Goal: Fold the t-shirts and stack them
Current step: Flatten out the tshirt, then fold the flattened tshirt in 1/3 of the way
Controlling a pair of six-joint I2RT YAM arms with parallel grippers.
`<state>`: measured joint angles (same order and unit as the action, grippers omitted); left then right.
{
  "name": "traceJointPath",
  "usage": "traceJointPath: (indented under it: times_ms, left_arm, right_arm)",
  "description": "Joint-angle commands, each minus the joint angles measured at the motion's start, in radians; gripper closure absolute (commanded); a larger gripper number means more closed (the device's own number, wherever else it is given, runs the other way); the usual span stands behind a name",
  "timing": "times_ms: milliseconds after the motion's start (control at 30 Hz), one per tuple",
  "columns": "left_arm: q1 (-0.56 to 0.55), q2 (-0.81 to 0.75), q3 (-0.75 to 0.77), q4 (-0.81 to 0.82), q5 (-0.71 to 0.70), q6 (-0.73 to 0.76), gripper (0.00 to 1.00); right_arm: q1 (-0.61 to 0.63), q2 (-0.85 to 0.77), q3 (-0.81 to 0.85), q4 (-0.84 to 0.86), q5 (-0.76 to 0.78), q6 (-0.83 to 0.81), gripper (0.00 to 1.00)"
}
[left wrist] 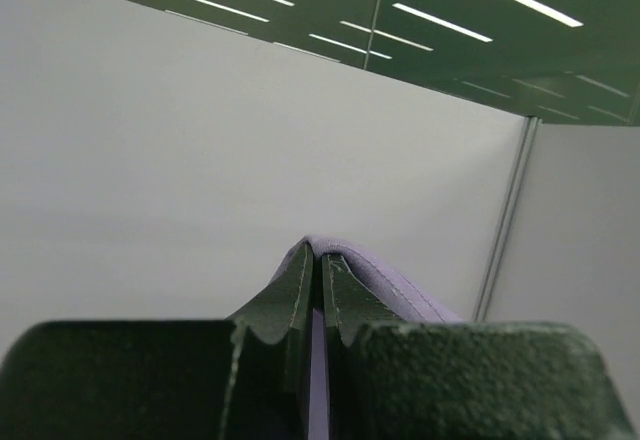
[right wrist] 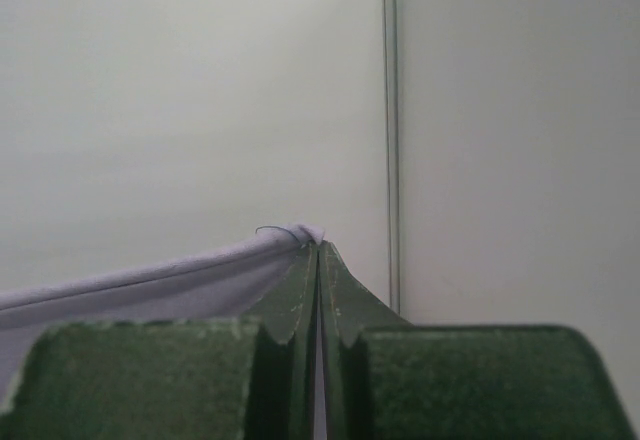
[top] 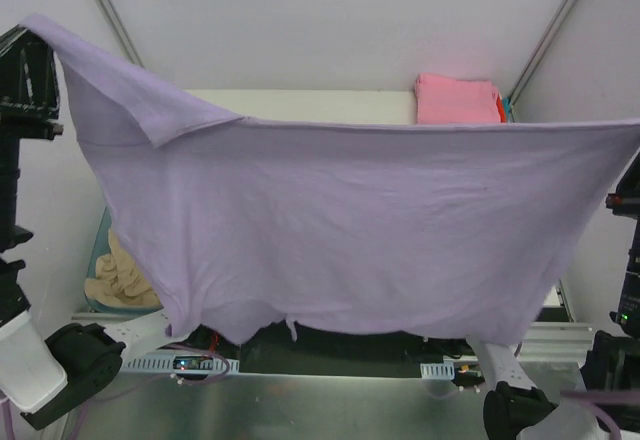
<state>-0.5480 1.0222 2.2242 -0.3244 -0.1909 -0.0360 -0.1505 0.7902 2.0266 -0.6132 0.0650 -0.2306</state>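
While left gripper (left wrist: 318, 257) and right gripper (right wrist: 317, 250) each clamp the lavender t-shirt (top: 340, 230) aloft, we judge spreading underway; next, lower it flat.

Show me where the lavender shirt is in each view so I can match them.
Top external: the shirt hangs spread across most of the picture, top left to right edge.
Left wrist: bottom centre, a fold pinched in the left gripper.
Right wrist: its edge runs from lower left up to the right gripper.
Shared landmark: the white wall, behind it in all three.
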Motion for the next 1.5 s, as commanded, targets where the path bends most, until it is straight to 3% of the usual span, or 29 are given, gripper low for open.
traceJointPath:
  times_ms: [0,33,167,400,567,767,967,1133,1467]
  left_arm:
    - [0.013,0.188,0.011,0.054,-0.119,0.134,1.0]
    - [0.013,0.222,0.0,0.067,-0.204,0.152,1.0]
    - [0.026,0.403,-0.075,0.12,-0.292,0.264,1.0]
    - [0.166,0.841,-0.219,0.12,-0.049,0.332,1.0]
    - [0.172,1.154,-0.172,0.119,0.002,0.347,1.0]
    - [0.184,1.299,-0.129,0.117,0.097,0.282,1.0]
    - [0.195,1.328,-0.135,0.117,0.071,0.252,1.0]
    - [0.203,1.261,-0.19,0.116,0.03,0.193,1.0]
    - [0.2,0.893,-0.559,0.125,0.185,0.007,1.0]
  right_arm:
    - [0.0,0.107,-0.075,-0.008,0.044,-0.03,0.99]
    - [0.0,0.116,-0.136,0.004,0.045,-0.029,0.99]
    - [0.0,0.173,-0.345,0.12,0.059,-0.023,0.99]
    - [-0.008,0.482,-0.676,0.272,-0.034,0.04,0.99]
    - [-0.011,0.806,-0.663,0.32,-0.056,0.076,0.99]
    - [-0.012,1.104,-0.5,0.316,-0.169,0.077,0.99]
    - [-0.012,1.198,-0.416,0.294,-0.18,0.057,0.99]
    - [-0.012,1.157,-0.445,0.285,-0.188,0.042,0.99]
    - [-0.011,0.962,-0.641,0.283,-0.266,0.03,0.96]
